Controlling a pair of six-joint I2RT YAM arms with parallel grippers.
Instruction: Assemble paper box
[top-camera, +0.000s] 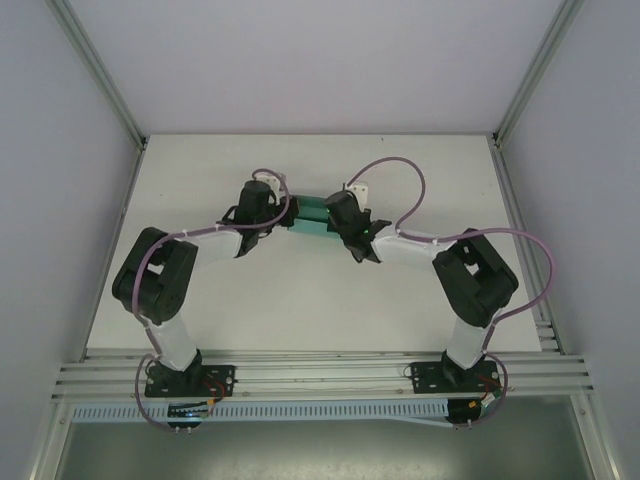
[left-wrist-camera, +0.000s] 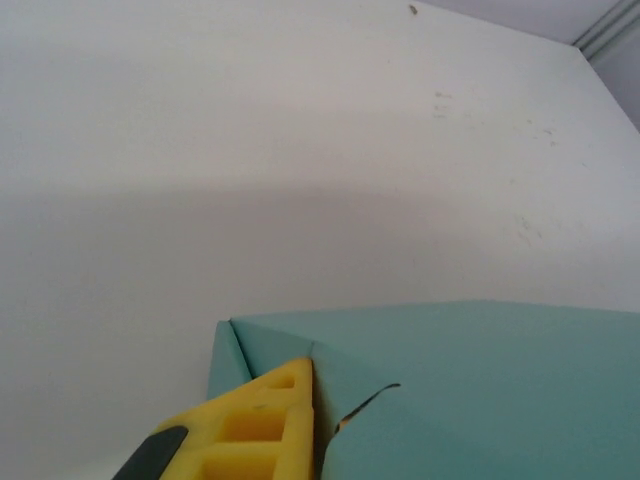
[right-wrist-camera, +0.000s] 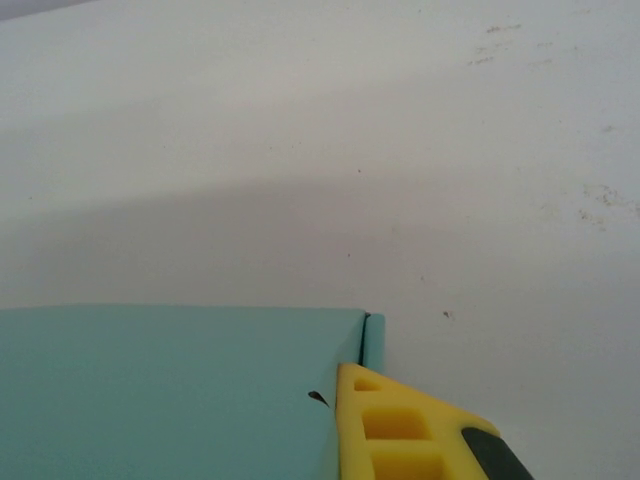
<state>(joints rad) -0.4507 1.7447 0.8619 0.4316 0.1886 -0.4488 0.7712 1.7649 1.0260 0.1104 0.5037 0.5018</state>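
Note:
The teal-green paper box hangs between my two grippers over the middle of the white table, a little toward the back. My left gripper holds the box's left end. In the left wrist view one yellow finger presses against a folded corner flap of the box; the other finger is hidden behind the card. My right gripper holds the right end. Its yellow finger lies along the box's right edge, with a narrow side flap standing just beyond it.
A small white block is fixed to the back of my right gripper. Aluminium frame posts and grey walls close in the table's left, right and back sides. Purple cables loop above both arms.

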